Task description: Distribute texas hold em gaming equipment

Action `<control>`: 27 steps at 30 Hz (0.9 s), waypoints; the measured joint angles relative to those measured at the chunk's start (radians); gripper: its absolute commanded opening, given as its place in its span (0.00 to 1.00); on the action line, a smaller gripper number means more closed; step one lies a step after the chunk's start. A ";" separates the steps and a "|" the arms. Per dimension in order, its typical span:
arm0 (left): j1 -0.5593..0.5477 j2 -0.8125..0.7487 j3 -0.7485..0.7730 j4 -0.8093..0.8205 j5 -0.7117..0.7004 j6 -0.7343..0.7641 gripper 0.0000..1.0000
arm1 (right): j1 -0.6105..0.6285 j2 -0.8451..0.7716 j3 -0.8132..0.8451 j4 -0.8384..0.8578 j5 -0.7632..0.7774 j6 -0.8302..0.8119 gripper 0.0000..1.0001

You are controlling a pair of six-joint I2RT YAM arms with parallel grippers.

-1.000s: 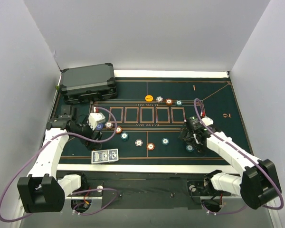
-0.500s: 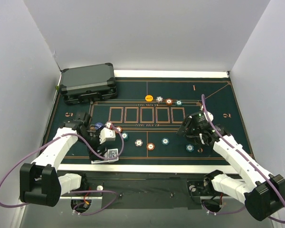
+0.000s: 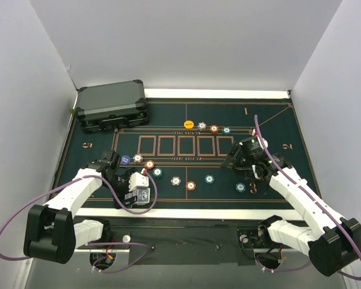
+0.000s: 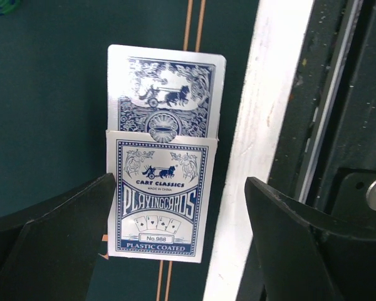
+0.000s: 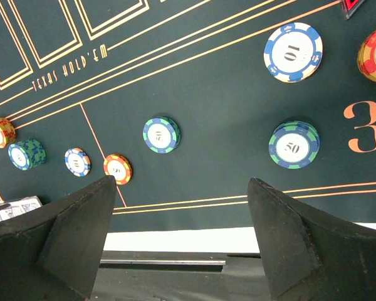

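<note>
Nearest, well on the near-left side of the printed row of five card outlines (image 3: 186,145) and close to the mat's (image 3: 271,120) white border, lies the playing-card box (image 4: 160,200). It is flat, with the blue-backed deck (image 4: 166,94) sticking halfway out of its open end. The left gripper (image 4: 180,182) hangs over it with its jaws spread wide on either side of the box and apparently clear of it. A squeeze here could go badly. The box lies flat on the felt, so the fingers may scrape the mat or push the box off the border, and the loose deck could slide out if the box tips. A line of poker chips (image 3: 176,180) runs just near of the row. Over its near-right end the right gripper (image 5: 182,183) is open and empty above a green 50 chip (image 5: 294,145). Four more chips (image 3: 213,128) sit just beyond the row, and the dark grey case (image 3: 112,105) is at its far left. A second ago the left gripper was up by the row's left end with the card box uncovered, and it has now swung down over the box. The right gripper has lifted off the chips and widened slightly.
</note>
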 measured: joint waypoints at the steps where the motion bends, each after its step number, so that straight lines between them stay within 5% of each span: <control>1: -0.001 0.000 -0.001 0.010 -0.001 0.000 0.96 | 0.000 0.004 0.002 0.000 -0.005 -0.002 0.80; 14: -0.018 -0.004 -0.003 0.089 -0.023 0.005 0.96 | 0.000 0.026 0.005 0.002 -0.033 -0.012 0.80; 27: -0.019 0.007 0.002 0.095 -0.042 0.160 0.96 | 0.011 0.046 0.005 0.023 -0.050 -0.015 0.80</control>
